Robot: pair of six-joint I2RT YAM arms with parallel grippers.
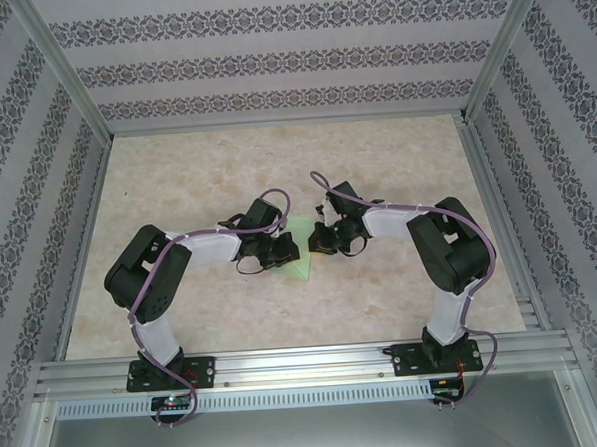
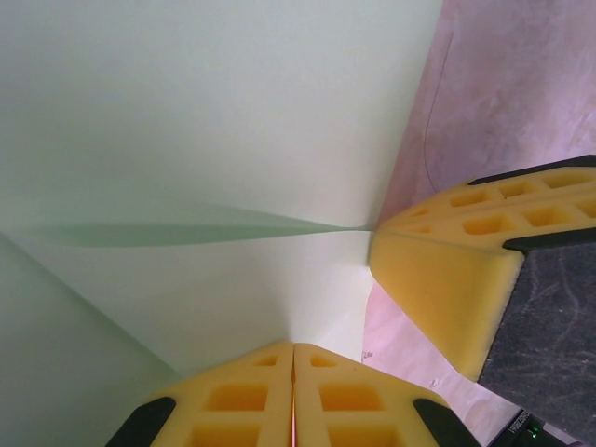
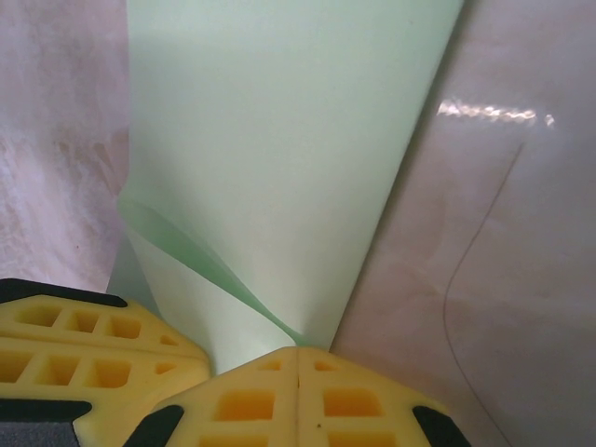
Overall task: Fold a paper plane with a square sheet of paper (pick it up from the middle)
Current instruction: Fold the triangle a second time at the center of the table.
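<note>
The pale mint-green sheet of paper (image 1: 302,266) sits at the table's middle between both grippers, bent over on itself so two layers show. In the left wrist view the paper (image 2: 205,121) spreads wide, with a sharp crease running to the right. My left gripper (image 2: 294,349) is shut on its near edge. My right gripper (image 3: 298,352) is shut on a narrow folded corner of the paper (image 3: 279,140). From above, the left gripper (image 1: 290,250) and right gripper (image 1: 318,245) nearly touch across the sheet.
The marbled beige tabletop (image 1: 206,178) lies open all around. Patterned walls and aluminium posts (image 1: 65,70) enclose it. A thin dark line (image 3: 466,270) curves over the table right of the paper. The other arm's yellow fingers (image 2: 447,270) crowd the sheet's right edge.
</note>
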